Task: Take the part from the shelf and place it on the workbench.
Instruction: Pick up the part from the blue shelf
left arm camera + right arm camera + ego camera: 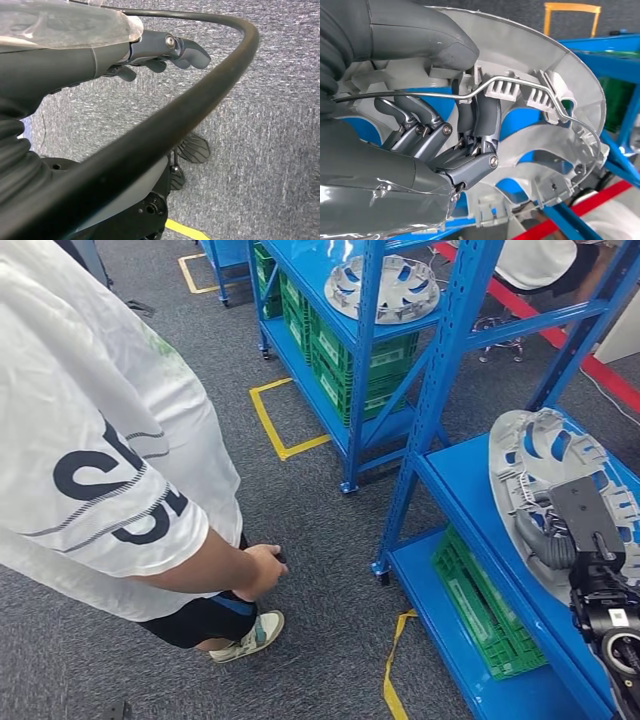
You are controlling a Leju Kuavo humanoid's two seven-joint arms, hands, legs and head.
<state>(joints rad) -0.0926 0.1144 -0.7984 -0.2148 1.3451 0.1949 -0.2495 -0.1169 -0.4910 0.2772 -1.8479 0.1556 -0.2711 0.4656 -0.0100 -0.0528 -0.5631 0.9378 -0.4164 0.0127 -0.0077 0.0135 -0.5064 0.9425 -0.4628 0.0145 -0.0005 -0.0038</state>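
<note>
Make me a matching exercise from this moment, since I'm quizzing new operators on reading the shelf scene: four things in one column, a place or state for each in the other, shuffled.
Things:
1. right hand
2. near wheel cover
3. far wheel cover
4. green crate

Places or states:
A. lying on the top level of the farther blue rack
B. on the lower level of the near rack
C. fingers curled into the near wheel cover's ribs
D. on the upper level of the near rack, under the right hand

Pairs: 1-C, 2-D, 3-A, 4-B
</note>
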